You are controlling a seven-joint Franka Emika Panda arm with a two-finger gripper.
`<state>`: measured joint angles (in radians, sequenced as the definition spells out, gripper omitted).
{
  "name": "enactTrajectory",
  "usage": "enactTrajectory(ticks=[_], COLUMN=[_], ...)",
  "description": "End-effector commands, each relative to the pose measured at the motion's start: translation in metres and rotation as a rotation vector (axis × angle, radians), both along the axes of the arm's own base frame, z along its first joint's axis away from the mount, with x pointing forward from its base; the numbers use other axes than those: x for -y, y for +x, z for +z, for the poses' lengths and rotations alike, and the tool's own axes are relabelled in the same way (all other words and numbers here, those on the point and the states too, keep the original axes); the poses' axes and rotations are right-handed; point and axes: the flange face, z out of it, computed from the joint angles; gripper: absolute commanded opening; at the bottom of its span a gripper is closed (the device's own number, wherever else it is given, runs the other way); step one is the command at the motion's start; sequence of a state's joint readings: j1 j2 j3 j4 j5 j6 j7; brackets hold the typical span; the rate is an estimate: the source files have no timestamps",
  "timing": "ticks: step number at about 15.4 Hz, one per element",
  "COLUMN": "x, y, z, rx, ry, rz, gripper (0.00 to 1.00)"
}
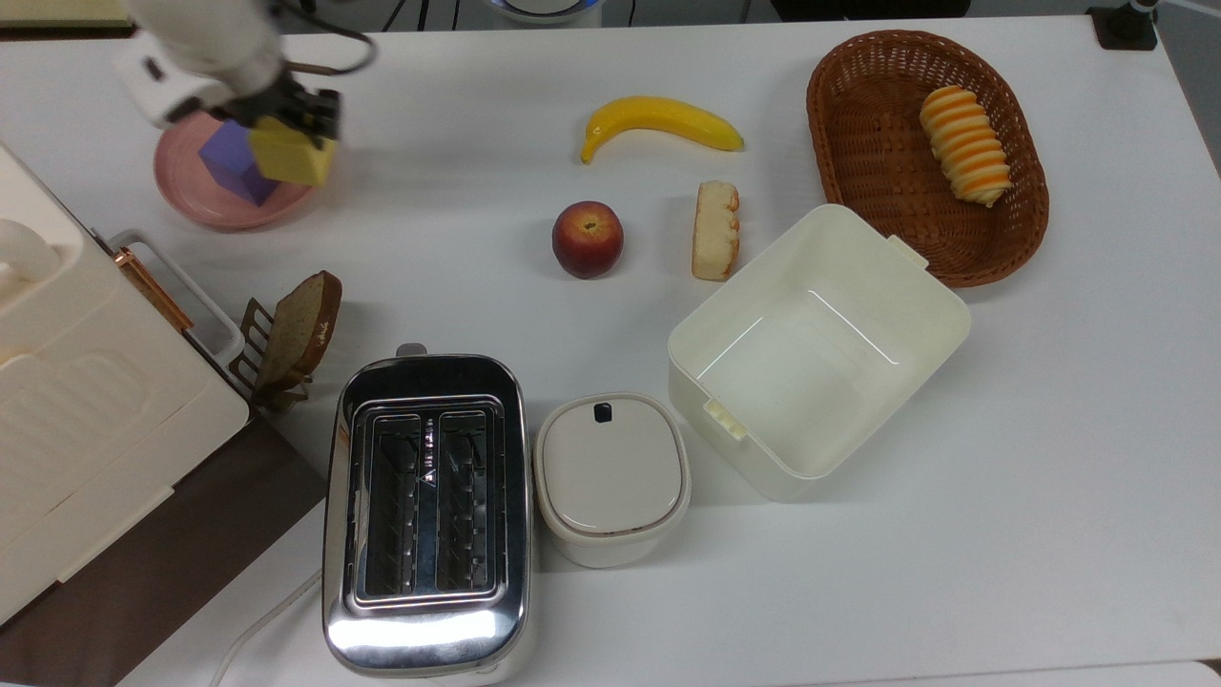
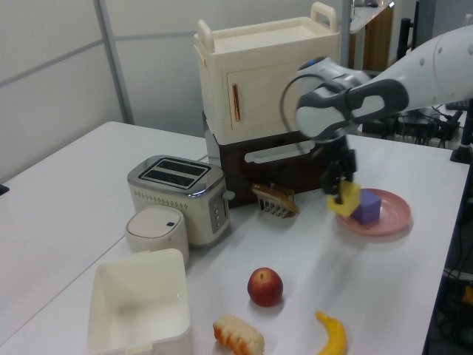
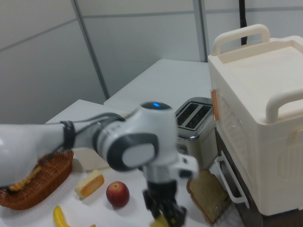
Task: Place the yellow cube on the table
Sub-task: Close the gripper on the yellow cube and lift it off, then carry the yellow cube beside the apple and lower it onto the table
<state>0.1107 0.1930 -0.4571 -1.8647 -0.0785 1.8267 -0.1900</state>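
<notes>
The gripper (image 1: 291, 124) clasps the one yellow cube (image 1: 292, 160) in the air, apparently over the pink plate's (image 1: 191, 196) rim, beside one purple cube (image 1: 229, 164) above the table (image 1: 954, 477).

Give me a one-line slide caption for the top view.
End effector carries the yellow cube off the purple cube, over the pink plate's rim.

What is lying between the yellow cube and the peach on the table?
Nothing. In the top view, the table is bare between the yellow cube, held in the pincer, and the peach.
</notes>
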Motion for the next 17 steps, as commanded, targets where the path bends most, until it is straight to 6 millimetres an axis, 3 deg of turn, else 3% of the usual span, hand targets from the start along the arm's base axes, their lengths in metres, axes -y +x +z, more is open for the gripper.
enactTrajectory(ticks=[1, 3, 6, 7, 8, 9, 12, 14, 17], x=[-0.105, -0.161, -0.217, -0.230, -0.242, -0.249, -0.251, -0.252, -0.247], y=[0.023, 0.031, 0.038, 0.041, 0.044, 0.046, 0.049, 0.057, 0.062], z=[-0.011, -0.028, -0.059, -0.069, -0.076, -0.080, -0.077, -0.061, -0.010], rx=[-0.009, -0.025, -0.029, -0.024, -0.007, 0.014, 0.030, 0.051, 0.065], ry=[-0.015, -0.043, -0.074, -0.087, -0.095, -0.102, -0.102, -0.100, -0.084], rz=[0.003, 0.014, 0.018, 0.011, 0.009, 0.000, -0.006, -0.006, -0.011], gripper=[0.29, 0.43, 0.52, 0.65, 0.90, 1.00, 1.00, 1.00, 1.00])
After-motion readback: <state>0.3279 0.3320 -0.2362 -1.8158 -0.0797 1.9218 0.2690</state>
